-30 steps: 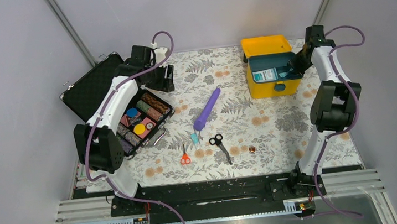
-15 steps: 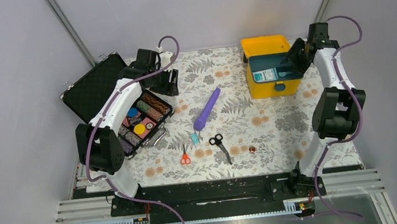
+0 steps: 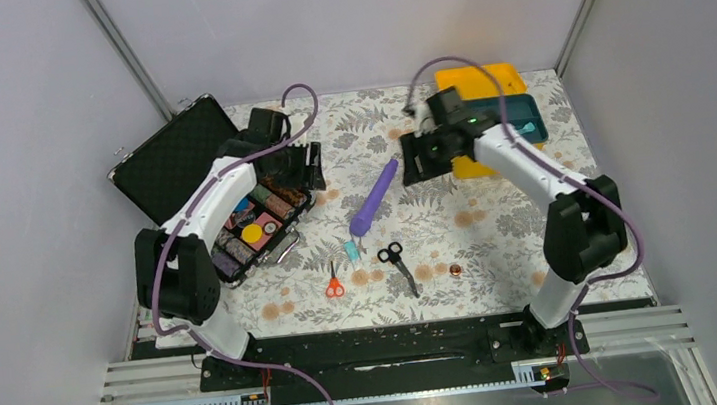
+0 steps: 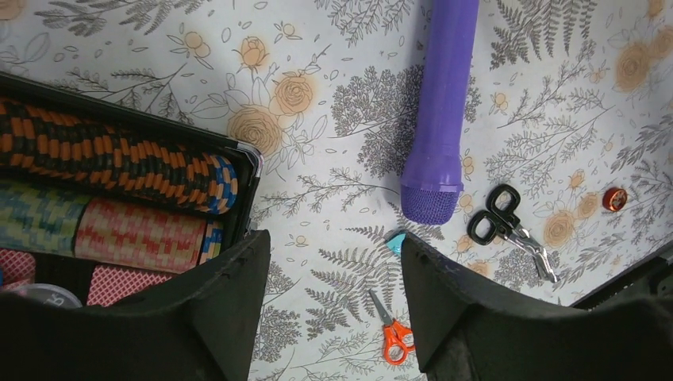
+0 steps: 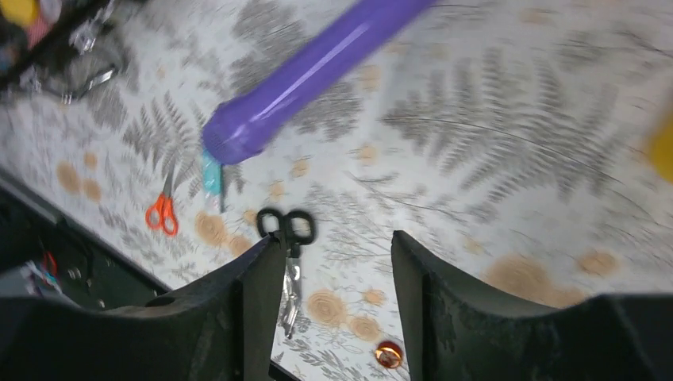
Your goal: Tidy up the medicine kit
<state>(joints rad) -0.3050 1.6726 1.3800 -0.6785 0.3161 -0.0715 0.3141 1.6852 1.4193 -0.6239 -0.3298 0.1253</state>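
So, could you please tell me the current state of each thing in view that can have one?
medicine kit: open, lid hinged back.
black case: open, lid laid back.
left gripper: open, empty.
right gripper: open, empty.
black scissors: blades closed, lying flat.
orange scissors: blades closed, lying flat.
purple tube: lying on its side.

No readable text, brands or numbers, nothing legible on the medicine kit (image 3: 497, 77)
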